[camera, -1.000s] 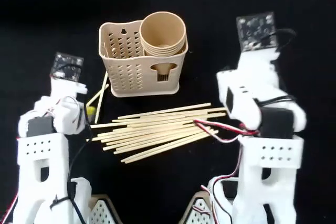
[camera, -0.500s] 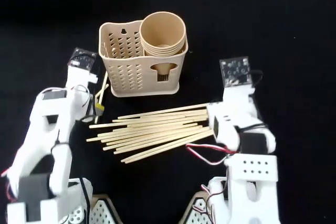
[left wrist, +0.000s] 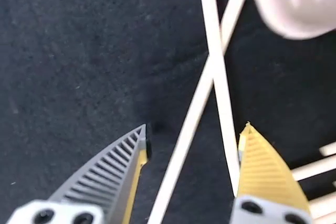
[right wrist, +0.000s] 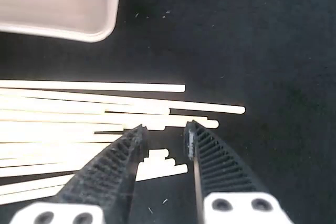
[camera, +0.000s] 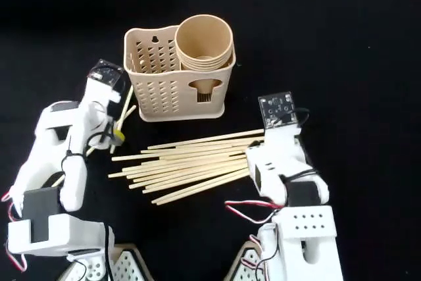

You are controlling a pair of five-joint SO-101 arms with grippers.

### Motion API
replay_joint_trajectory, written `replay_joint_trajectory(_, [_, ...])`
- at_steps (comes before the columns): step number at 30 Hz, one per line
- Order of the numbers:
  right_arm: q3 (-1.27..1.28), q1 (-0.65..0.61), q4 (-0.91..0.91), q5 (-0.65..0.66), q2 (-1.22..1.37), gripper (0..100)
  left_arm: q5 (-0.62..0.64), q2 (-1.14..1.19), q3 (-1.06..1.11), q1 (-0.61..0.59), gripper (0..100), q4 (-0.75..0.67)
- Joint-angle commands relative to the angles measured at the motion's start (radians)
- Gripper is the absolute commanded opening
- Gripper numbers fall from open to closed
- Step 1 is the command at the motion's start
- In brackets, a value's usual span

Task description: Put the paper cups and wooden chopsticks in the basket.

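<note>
Though the basket (camera: pixel 158 90) at the far side of the table (camera: pixel 342 64) already holds the stacked cups (camera: pixel 204 41), the chopsticks lie outside it. The main pile (camera: pixel 191 162) fans out in front of the basket, between the two arms. Its ends on the right arm's side lie under the right gripper (right wrist: pixel 164 127), whose fingers stand slightly apart just above several sticks at once. Closing lower down could pinch a few and scatter the rest. Two crossed sticks (left wrist: pixel 210 72) lie beside the basket's corner, between the widely spread fingers of the left gripper (left wrist: pixel 195 127). A grip near the crossing could lever one stick loose or swing it away.
</note>
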Motion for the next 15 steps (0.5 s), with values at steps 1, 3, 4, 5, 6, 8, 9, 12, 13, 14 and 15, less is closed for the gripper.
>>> replay_joint_trajectory(1, [0.005,-0.012,-0.020,-0.009,-0.039,13.1,-0.055,-0.012,-0.027,-0.081,28,-0.005])
replay_joint_trajectory(3, [0.019,-0.012,-0.020,-0.009,-0.054,13.1,-0.087,-0.009,-0.027,-0.110,25,-0.003])
replay_joint_trajectory(4, [0.025,-0.012,-0.020,-0.009,-0.061,13.1,-0.114,-0.006,-0.024,-0.120,23,-0.002])
replay_joint_trajectory(5, [0.030,-0.012,-0.020,-0.009,-0.067,13.1,-0.141,-0.005,-0.018,-0.128,21,0.000])
replay_joint_trajectory(6, [0.035,-0.012,-0.020,-0.008,-0.073,13.1,-0.166,-0.003,-0.007,-0.134,19,0.000])
replay_joint_trajectory(8, [0.042,-0.012,-0.020,-0.008,-0.082,13.1,-0.201,-0.005,0.013,-0.142,16,0.000])
replay_joint_trajectory(9, [0.042,-0.012,-0.020,-0.008,-0.085,13.1,-0.210,-0.008,0.018,-0.148,15,0.000])
replay_joint_trajectory(12, [0.042,-0.012,-0.018,-0.008,-0.087,13.1,-0.219,-0.011,0.022,-0.171,12,0.000])
replay_joint_trajectory(13, [0.042,-0.012,-0.018,-0.008,-0.087,13.1,-0.219,-0.012,0.024,-0.179,11,0.000])
replay_joint_trajectory(14, [0.042,-0.012,-0.018,-0.008,-0.087,13.1,-0.219,-0.012,0.025,-0.188,9,0.000])
replay_joint_trajectory(15, [0.044,-0.012,-0.018,-0.008,-0.087,13.1,-0.219,-0.012,0.025,-0.199,6,0.000])
